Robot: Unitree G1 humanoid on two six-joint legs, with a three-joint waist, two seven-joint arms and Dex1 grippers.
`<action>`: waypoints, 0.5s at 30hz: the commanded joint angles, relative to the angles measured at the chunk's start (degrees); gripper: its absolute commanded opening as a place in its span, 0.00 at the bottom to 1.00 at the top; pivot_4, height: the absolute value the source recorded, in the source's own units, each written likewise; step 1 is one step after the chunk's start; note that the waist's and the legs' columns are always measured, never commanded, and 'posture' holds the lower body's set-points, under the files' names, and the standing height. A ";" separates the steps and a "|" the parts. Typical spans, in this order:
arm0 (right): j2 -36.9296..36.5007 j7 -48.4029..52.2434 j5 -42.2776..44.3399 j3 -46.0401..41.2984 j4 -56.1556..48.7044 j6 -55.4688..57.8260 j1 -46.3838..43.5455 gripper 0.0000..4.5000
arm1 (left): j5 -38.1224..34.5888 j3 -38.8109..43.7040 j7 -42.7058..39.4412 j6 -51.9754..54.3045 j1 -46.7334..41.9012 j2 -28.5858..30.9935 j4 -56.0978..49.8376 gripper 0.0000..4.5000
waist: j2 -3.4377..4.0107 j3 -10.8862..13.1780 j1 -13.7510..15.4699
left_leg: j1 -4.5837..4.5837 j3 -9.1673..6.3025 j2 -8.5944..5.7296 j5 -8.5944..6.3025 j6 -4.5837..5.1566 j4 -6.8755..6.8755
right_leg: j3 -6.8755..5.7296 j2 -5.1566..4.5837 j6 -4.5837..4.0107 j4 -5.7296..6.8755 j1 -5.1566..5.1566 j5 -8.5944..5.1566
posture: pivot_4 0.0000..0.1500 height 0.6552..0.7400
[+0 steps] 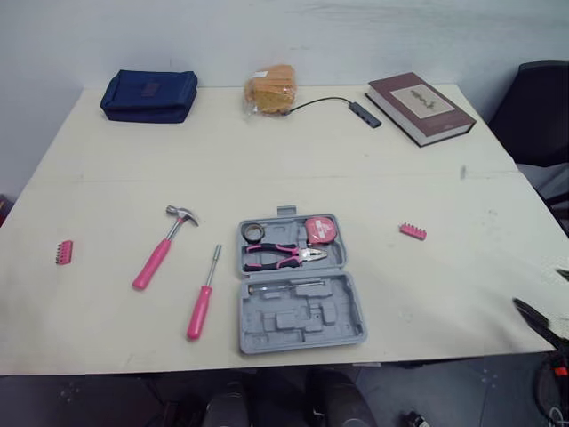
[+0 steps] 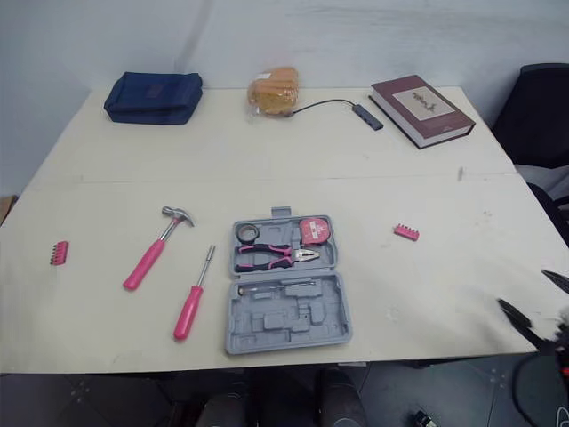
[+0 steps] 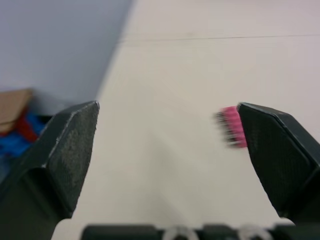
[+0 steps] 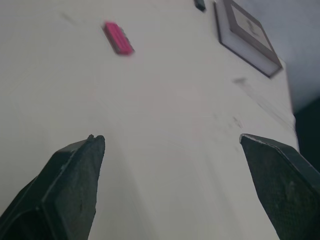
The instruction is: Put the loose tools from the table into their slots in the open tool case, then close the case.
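While tool case (image 1: 300, 294) is lying open at near edge of table (image 1: 267, 160), hammer (image 1: 160, 249) and screwdriver (image 1: 203, 298) are lying loose just left of it, left bit strip (image 1: 63, 252) sitting farther left, right bit strip (image 1: 412, 231) resting right of case. Left gripper (image 3: 167, 135) is gaping wide; right gripper (image 4: 172, 145) likewise gaping.

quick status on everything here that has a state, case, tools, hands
tool case: open, lying flat
pliers: seated in the case
tape measure: seated in the case
hammer: loose on the table
screwdriver: loose on the table
left bit holder: loose on the table
right bit holder: loose on the table
book: closed
left hand: open, empty
right hand: open, empty
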 commanded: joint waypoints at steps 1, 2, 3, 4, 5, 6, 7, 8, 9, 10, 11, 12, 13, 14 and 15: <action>0.11 1.27 4.16 4.57 -11.75 5.08 -3.88 1.00 | -1.62 -6.33 0.72 7.14 0.41 -0.82 -15.97 0.99 | 0.06 0.03 0.14 | 0.00 -0.01 -0.01 0.00 0.00 0.01 | 0.02 0.00 0.00 0.01 -0.01 0.00 | 1.00 1.00; 0.24 1.53 5.06 5.77 -14.42 6.73 -4.75 1.00 | -2.05 -8.02 1.46 10.05 0.27 -1.03 -19.62 0.99 | 0.07 0.03 0.28 | -0.04 -0.01 -0.01 0.01 0.01 0.02 | 0.00 0.00 0.00 0.02 -0.03 0.00 | 1.00 1.00; 0.38 1.63 6.08 6.55 -16.75 8.74 -5.19 1.00 | -2.20 -9.19 2.12 12.18 0.15 -1.19 -22.66 0.99 | 0.07 0.03 0.45 | -0.04 -0.03 -0.02 0.02 0.01 0.03 | 0.02 0.00 0.00 0.03 -0.02 0.00 | 1.00 1.00; 0.46 2.27 8.72 8.58 -21.39 12.29 -5.93 1.00 | -3.84 -11.94 3.44 18.32 -0.35 -0.54 -28.25 0.99 | 0.07 0.04 0.56 | -0.04 -0.03 -0.02 0.04 0.01 0.04 | 0.02 0.01 0.01 0.05 -0.03 0.00 | 1.00 1.00; 0.80 2.41 10.63 10.16 -25.16 14.77 -6.74 1.00 | -5.43 -13.92 4.45 23.80 -0.74 0.10 -32.57 0.99 | 0.07 0.04 0.63 | -0.06 -0.04 -0.02 0.04 0.02 0.03 | 0.02 0.04 0.01 0.05 -0.03 0.00 | 1.00 1.00; 1.07 2.45 11.92 11.11 -27.89 16.68 -7.27 1.00 | -6.55 -15.14 5.29 28.05 -1.06 0.49 -35.71 0.99 | 0.07 0.04 0.68 | -0.07 -0.09 0.00 0.06 0.05 0.02 | 0.06 0.05 0.00 0.04 -0.02 0.00 | 1.00 1.00; 1.74 1.96 12.94 12.30 -30.58 18.17 -8.14 1.00 | -8.07 -16.31 6.07 32.18 -1.60 0.81 -38.67 0.99 | 0.06 0.04 0.73 | -0.11 -0.15 -0.01 0.12 0.15 0.03 | 0.10 0.06 0.01 0.03 -0.02 0.00 | 1.00 1.00; 2.27 1.51 13.30 12.76 -32.06 19.11 -8.64 1.00 | -8.91 -16.68 6.63 34.66 -1.98 0.86 -40.32 0.99 | 0.06 0.04 0.72 | -0.15 -0.16 -0.01 0.20 0.28 0.03 | 0.10 0.07 0.01 0.01 -0.04 0.00 | 1.00 1.00; 2.78 1.35 13.75 13.36 -33.56 20.36 -8.96 1.00 | -9.28 -16.95 7.99 37.47 -2.66 0.87 -41.32 0.99 | 0.06 0.04 0.74 | -0.17 -0.18 -0.01 0.21 0.29 0.04 | 0.11 0.08 0.01 0.00 -0.05 0.00 | 1.00 1.00; 3.16 2.51 13.40 15.81 -36.64 20.90 -9.01 1.00 | -9.90 -18.22 10.34 41.26 -4.38 0.39 -42.38 0.99 | 0.06 0.04 0.76 | -0.18 -0.17 -0.03 0.21 0.30 0.04 | 0.10 0.08 0.01 -0.01 -0.06 0.00 | 1.00 1.00; 3.55 3.35 13.00 17.82 -39.17 21.27 -9.04 1.00 | -10.33 -19.29 12.23 44.37 -5.86 -0.18 -43.17 0.99 | 0.06 0.04 0.79 | -0.18 -0.17 -0.04 0.21 0.30 0.04 | 0.07 0.08 0.01 -0.02 -0.05 0.00 | 1.00 1.00; 3.84 3.88 12.69 19.12 -40.92 21.58 -9.05 1.00 | -10.65 -19.96 13.58 46.76 -6.99 -0.63 -43.81 0.99 | 0.06 0.04 0.78 | -0.17 -0.17 -0.05 0.21 0.31 0.05 | 0.05 0.09 0.01 -0.01 -0.05 -0.01 | 1.00 1.00; 4.47 4.12 12.60 19.90 -42.08 21.35 -9.38 1.00 | -10.12 -21.25 14.72 48.05 -7.94 -0.95 -44.41 0.99 | 0.06 0.04 0.79 | -0.18 -0.17 -0.03 0.21 0.31 0.06 | 0.03 0.14 0.01 -0.01 -0.06 -0.01 | 1.00 1.00; 4.82 4.26 12.72 20.25 -42.62 21.53 -9.66 1.00 | -9.50 -22.19 15.51 49.00 -8.65 -1.11 -44.62 0.99 | 0.06 0.04 0.80 | -0.17 -0.18 -0.03 0.21 0.31 0.08 | 0.00 0.17 0.01 0.00 -0.05 -0.01 | 1.00 1.00; 4.83 4.92 12.64 20.86 -43.45 21.64 -9.86 1.00 | -8.39 -23.68 16.19 49.37 -9.32 -1.20 -44.53 0.99 | 0.06 0.04 0.73 | -0.17 -0.17 -0.03 0.22 0.31 0.09 | -0.04 0.22 0.02 0.00 -0.05 0.00 | 1.00 1.00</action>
